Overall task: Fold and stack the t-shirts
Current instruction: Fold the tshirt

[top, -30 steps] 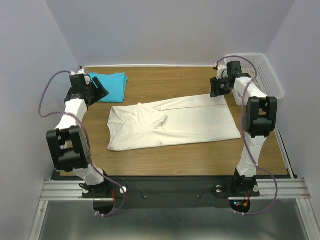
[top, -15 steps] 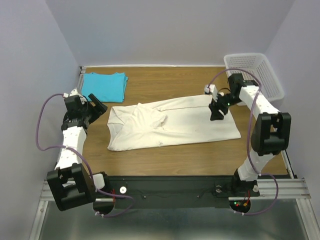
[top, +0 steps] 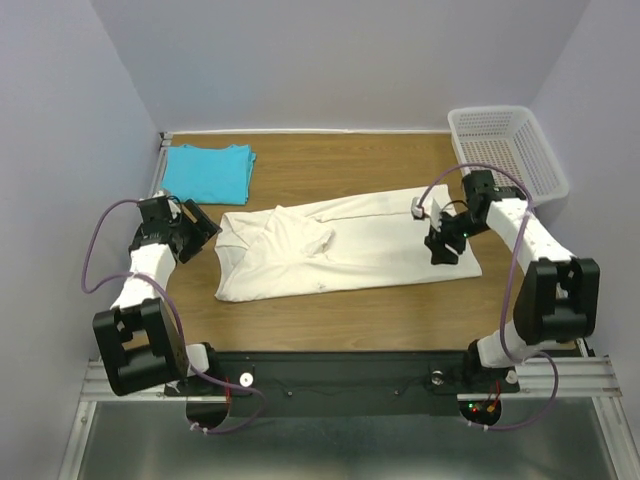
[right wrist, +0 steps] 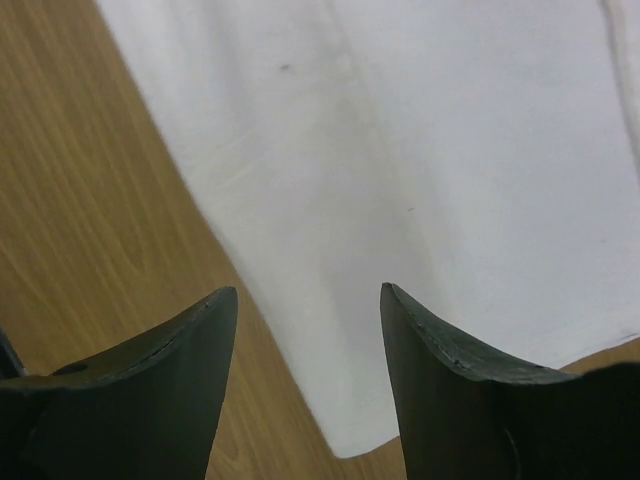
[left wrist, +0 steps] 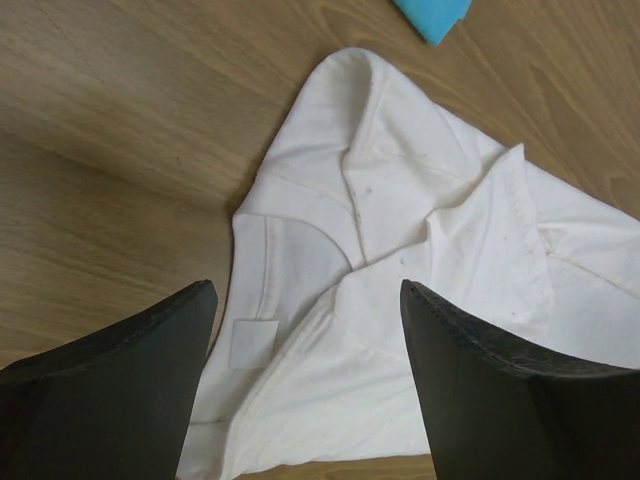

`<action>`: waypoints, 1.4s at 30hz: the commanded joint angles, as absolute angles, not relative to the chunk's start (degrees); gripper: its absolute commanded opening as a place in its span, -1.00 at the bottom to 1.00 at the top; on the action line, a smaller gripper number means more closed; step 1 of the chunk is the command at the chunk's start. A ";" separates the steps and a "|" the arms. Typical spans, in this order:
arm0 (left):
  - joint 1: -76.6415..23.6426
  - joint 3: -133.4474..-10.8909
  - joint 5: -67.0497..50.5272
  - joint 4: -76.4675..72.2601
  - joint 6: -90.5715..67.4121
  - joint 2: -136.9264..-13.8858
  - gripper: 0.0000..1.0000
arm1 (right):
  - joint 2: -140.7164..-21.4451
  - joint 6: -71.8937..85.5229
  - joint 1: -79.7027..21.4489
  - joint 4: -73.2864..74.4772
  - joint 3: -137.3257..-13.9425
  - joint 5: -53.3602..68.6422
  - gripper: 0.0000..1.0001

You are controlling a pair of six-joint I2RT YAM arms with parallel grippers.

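A wood-grain surface (top: 350, 320) carries a large cream off-white cotton t-shirt (top: 370, 245), spread lengthwise across the middle with its neck end to the left and one sleeve folded in over the chest. Two white-and-black arms work at its opposite ends.

The left arm (top: 140, 285) doubles back from a bent elbow at the near-left corner, and its forearm runs away from the base. The wrist turns right toward the shirt. The right arm (top: 525, 235) rises to an elbow by the near-right edge, then reaches back and inward, with its wrist dipped over the cloth.

A white perforated plastic basket (top: 510, 145) stands at the far-right corner, well apart from the left arm. A smaller bright turquoise blue t-shirt (top: 210, 172) lies folded at the far-left corner, near the cream shirt's collar but not touching it.

The left tool (top: 203, 228) hangs just beside the cream shirt's neck end, released and holding nothing. Its wrist camera shows the dark fingers (left wrist: 130, 380) wide apart, with the collar and a small white neck label (left wrist: 252, 343) between them.

The right tool (top: 443, 250) sits over the shirt's right-hand portion, also released and empty. Its fingers (right wrist: 150, 380) straddle the cloth's edge near a corner. The views do not show whether they touch the fabric.
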State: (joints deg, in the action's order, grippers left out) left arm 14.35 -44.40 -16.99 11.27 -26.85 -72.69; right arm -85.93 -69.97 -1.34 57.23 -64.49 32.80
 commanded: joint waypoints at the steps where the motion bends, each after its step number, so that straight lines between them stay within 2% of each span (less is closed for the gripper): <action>1: 14.24 -49.04 -16.52 6.60 -24.35 -76.28 0.65 | -93.93 -61.45 -2.54 48.52 -75.73 36.99 0.29; 4: 13.63 -52.71 -17.23 5.71 -21.63 -80.41 0.54 | -103.48 -56.96 -6.05 49.30 -87.60 37.97 0.28; 7: 13.36 -54.58 -16.17 6.50 -19.60 -80.60 0.53 | -112.80 -54.50 -10.45 50.45 -98.32 38.67 0.28; 11: 13.36 -52.92 -12.93 6.24 -18.19 -72.46 0.54 | -126.77 -43.36 -18.34 52.73 -118.35 39.72 0.26; 13: 13.27 -50.02 -12.48 5.37 -17.93 -68.75 0.57 | -131.98 -34.66 -20.64 53.00 -126.52 41.21 0.25; 14: 13.36 -49.05 -12.31 4.58 -18.19 -65.77 0.63 | -136.88 -27.67 -22.74 52.91 -134.48 41.48 0.25; 17: 13.53 -45.80 -12.65 4.13 -21.00 -61.89 0.67 | -143.51 -20.24 -26.35 51.60 -147.61 42.54 0.25; 19: 13.62 -44.13 -12.74 3.96 -22.41 -60.91 0.67 | -145.11 -13.91 -27.94 45.03 -147.14 42.02 0.26; 20: 13.62 -43.60 -12.83 3.87 -23.72 -60.56 0.67 | -144.15 -9.80 -29.08 37.60 -142.43 40.79 0.26; 23: 13.62 -43.77 -13.53 3.95 -24.08 -60.82 0.67 | -144.84 -7.30 -29.97 31.91 -140.61 37.64 0.28; 27: 13.54 -43.95 -14.76 4.39 -23.99 -61.78 0.67 | -149.15 -5.63 -30.23 31.91 -144.67 37.79 0.37; 37: 13.62 -43.24 -18.45 3.87 -25.23 -63.02 0.65 | -149.76 -7.29 -31.82 33.66 -140.54 29.36 0.46; 42: 13.54 -42.63 -19.60 3.60 -25.40 -64.16 0.63 | -150.64 -8.96 -31.82 36.03 -140.19 30.40 0.46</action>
State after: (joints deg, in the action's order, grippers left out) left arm 13.58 -43.62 -17.82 5.45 -25.02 -63.83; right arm -149.64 -7.73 -31.31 35.79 -140.55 30.81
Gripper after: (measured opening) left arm 0.821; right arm 0.730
